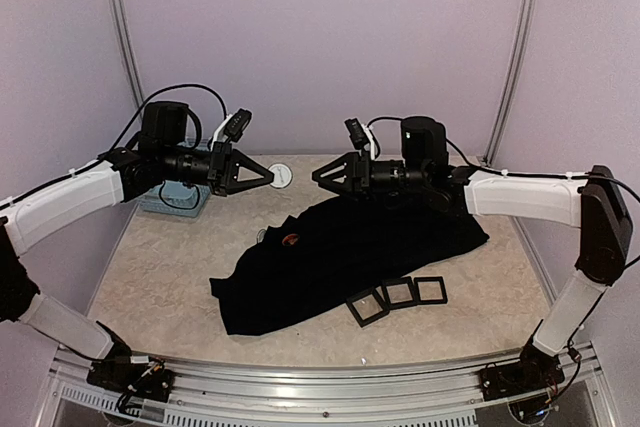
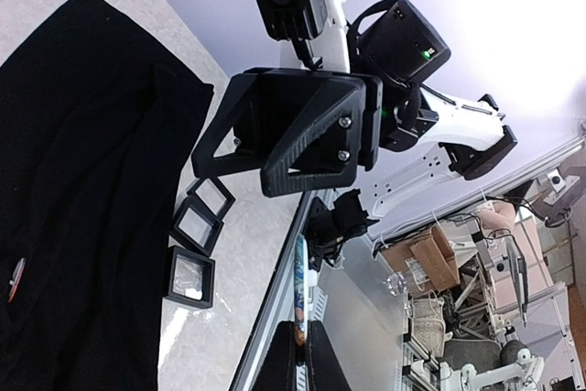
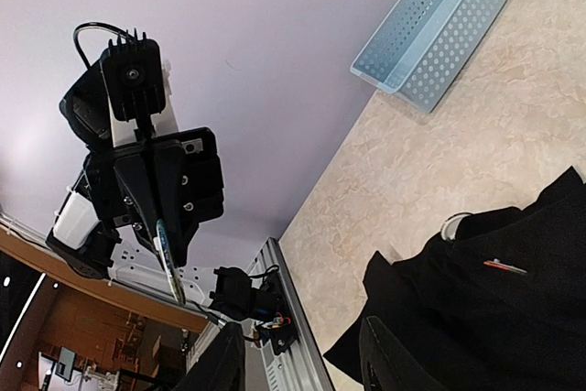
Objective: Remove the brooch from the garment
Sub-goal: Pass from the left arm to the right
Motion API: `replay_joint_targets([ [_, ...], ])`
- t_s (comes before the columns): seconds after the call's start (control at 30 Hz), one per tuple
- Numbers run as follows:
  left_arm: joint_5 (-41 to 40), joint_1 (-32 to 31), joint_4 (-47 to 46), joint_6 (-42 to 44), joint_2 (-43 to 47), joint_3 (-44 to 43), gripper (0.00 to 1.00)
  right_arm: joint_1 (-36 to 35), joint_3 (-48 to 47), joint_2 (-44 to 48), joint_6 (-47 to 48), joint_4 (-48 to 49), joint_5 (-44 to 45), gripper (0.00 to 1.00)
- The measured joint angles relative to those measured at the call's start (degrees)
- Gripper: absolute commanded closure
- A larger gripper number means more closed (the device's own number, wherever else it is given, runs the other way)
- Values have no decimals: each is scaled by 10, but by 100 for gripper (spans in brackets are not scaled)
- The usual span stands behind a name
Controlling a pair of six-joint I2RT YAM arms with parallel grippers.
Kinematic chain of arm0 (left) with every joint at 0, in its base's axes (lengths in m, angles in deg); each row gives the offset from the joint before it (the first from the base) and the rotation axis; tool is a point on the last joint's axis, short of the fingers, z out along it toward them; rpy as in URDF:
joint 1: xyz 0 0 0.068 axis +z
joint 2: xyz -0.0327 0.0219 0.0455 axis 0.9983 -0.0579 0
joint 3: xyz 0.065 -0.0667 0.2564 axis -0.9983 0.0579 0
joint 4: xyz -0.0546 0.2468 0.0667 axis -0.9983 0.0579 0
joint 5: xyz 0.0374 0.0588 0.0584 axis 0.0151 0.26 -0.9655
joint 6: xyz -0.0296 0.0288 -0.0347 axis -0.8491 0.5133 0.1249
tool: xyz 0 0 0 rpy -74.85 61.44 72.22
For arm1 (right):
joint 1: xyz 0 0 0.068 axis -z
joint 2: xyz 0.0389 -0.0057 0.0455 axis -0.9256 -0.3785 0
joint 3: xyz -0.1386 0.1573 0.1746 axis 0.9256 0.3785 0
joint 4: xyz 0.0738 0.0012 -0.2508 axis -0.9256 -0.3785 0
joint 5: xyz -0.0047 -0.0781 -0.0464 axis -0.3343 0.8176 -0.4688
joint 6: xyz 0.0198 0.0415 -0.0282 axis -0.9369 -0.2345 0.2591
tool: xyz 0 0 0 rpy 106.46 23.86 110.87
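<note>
My right gripper (image 3: 302, 327) hung part open, empty | my left gripper (image 1: 270, 179) pinched shut, facing it | brooch (image 1: 290, 239) pinned near garment's (image 1: 370, 247) far left edge, below both | step: approach; next I needed to close my right gripper on the round badge held in my left.

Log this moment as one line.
left jaws: shut on round badge | right jaws: open, empty | red brooch: on garment | both arms: raised

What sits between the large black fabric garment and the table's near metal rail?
Top view: three small black square frames in a row along the near edge of the garment, then bare marbled tabletop up to the rail.
</note>
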Motion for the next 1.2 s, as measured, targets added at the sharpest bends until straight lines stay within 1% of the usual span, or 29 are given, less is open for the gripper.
replay_joint_targets([
  [0.2, 14, 0, 0, 0, -1, 0, 100, -3, -3, 4, 6, 11, -26, 47],
  [0.3, 17, 0, 1, 0, -4, -1, 100, -6, -10, 4, 6, 19, -43, 46],
  [0.43, 21, 0, 2, 1, -8, -2, 100, -10, -28, -1, 5, 30, -63, 48],
  [0.67, 29, -1, 1, 1, -11, -4, 100, -25, -51, -29, -2, 42, -85, 58],
  [0.87, 33, -4, 1, 1, -12, -5, 100, -34, -64, -54, -15, 51, -101, 73],
  [1.03, 34, -6, 2, 1, -14, -5, 100, -37, -64, -55, -21, 57, -110, 83],
  [1.2, 35, -8, 2, 1, -16, -5, 100, -38, -67, -58, -30, 65, -115, 88],
])
